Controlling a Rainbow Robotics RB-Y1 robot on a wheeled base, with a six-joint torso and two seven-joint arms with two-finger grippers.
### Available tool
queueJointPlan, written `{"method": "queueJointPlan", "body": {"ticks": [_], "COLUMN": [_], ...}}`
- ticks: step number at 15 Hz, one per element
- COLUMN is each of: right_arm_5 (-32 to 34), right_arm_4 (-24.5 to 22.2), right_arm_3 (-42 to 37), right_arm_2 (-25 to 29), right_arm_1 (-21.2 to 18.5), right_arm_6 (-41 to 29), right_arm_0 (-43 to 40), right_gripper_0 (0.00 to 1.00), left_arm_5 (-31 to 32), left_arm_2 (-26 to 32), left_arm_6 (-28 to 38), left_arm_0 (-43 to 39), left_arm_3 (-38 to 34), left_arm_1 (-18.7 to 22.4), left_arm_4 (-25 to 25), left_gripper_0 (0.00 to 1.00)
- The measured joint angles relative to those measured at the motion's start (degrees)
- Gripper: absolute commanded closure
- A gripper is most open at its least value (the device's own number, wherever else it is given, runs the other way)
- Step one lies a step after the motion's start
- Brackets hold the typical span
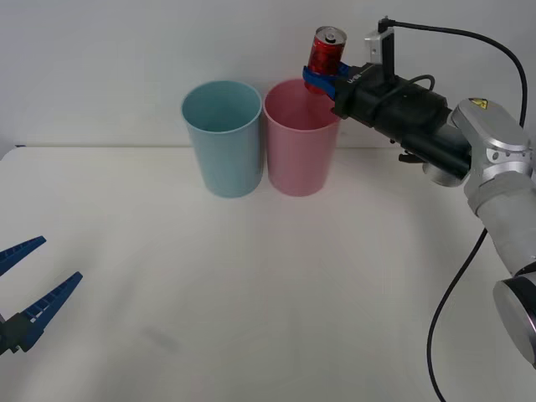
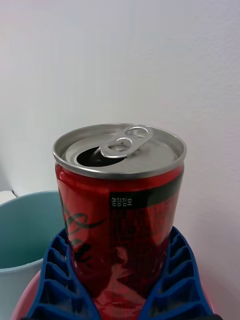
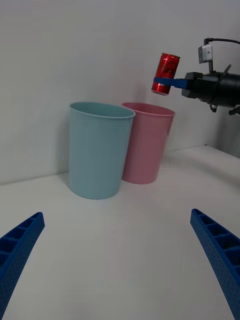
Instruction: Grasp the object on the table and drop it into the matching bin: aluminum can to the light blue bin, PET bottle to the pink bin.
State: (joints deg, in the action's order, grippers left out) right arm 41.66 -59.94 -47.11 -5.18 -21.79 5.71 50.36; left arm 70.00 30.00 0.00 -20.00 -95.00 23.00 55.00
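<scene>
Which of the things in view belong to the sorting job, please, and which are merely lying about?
Part of the job:
- aluminum can, held in the right gripper above the pink bin
- light blue bin, its target
- table

Just there:
- left gripper, open and idle well above the table
- black cable

aluminum can (image 2: 120,210) | black label | small script, unreadable

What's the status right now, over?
Right gripper shut on aluminum can, raised above pink bin. Light blue bin alongside. Left gripper open, well above table.
</scene>
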Motion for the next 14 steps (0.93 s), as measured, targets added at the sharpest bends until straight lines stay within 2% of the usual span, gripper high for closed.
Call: {"method": "queueJointPlan", "body": {"ticks": [14], "right_arm_5": [-0.3], "right_arm_4": [0.0], "right_arm_3": [0.0], "right_arm_2": [0.0], "right_arm_1": [0.1], "right_arm_6": [0.1], "right_arm_0": [0.0], "right_gripper_0": [1.00], "left_arm_5": [0.0], "left_arm_2": [0.0], "left_arm_6": [0.0], "left_arm_0": [0.0], "left_arm_3": [0.0], "left_arm_1": [0.0], "left_arm_4": [0.0], "left_gripper_0": [0.00]}}
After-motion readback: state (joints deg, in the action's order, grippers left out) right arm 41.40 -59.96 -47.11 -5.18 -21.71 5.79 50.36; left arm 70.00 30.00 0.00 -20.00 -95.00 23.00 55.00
